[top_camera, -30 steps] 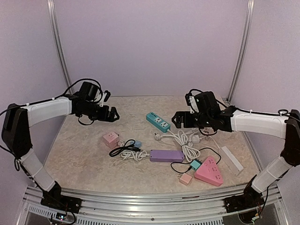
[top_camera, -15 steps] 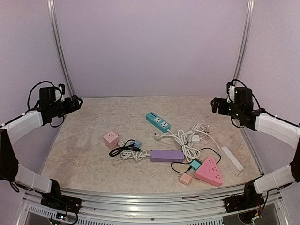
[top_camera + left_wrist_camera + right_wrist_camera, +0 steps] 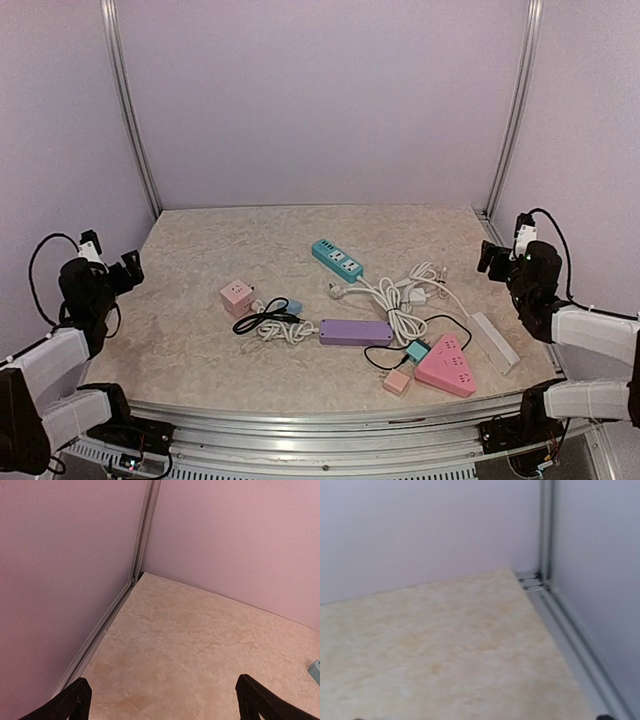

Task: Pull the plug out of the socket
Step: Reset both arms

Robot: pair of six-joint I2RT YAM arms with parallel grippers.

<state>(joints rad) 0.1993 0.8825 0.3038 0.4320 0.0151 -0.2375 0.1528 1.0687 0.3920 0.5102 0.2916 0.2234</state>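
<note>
Left tool (image 3: 162,690) and right tool (image 3: 497,252), each wide open, empty, in contact with nothing.

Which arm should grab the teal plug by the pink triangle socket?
Right, probably: the small teal plug against the pink triangular power strip lies nearer the right gripper; the left gripper is far across.
</note>
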